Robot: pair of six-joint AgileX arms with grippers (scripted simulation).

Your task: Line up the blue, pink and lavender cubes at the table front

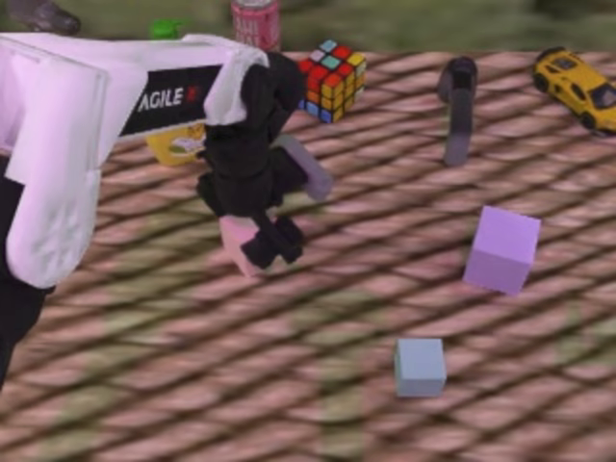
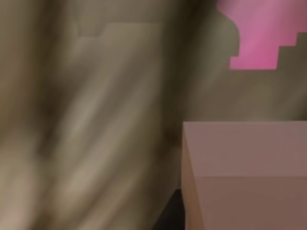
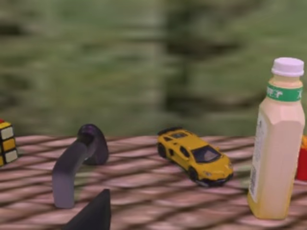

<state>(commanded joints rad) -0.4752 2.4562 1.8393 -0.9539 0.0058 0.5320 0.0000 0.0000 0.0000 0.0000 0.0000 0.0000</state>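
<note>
- Step in hand, as judged: left gripper [image 1: 262,234] was down at the pink cube [image 1: 236,243], its fingers apparently closed around it; whether the cube was still resting on the tabletop [image 1: 192,385] could not be told
- Left wrist view showed the pink cube [image 2: 244,172] very near, filling one corner; the rest was blur
- Landmark taken as the pink cube: blue cube [image 1: 420,367] lay well apart to its right and nearer the front edge; lavender cube [image 1: 502,249] further right again, at about the same depth as the pink
- Right arm was out of the top view, parked; its wrist camera looked across at a yellow toy car [image 3: 195,155], a dark hooked tool [image 3: 76,163] and a pale bottle [image 3: 277,143]; right gripper's state could not be told
- Next move likely called for lifting the pink cube clear and carrying it frontward toward the blue cube's row
- Room: open tabletop lay in front of the pink cube; behind it sat a puzzle cube [image 1: 332,81], a can [image 1: 256,21] and a yellow pack [image 1: 176,144], best avoided
</note>
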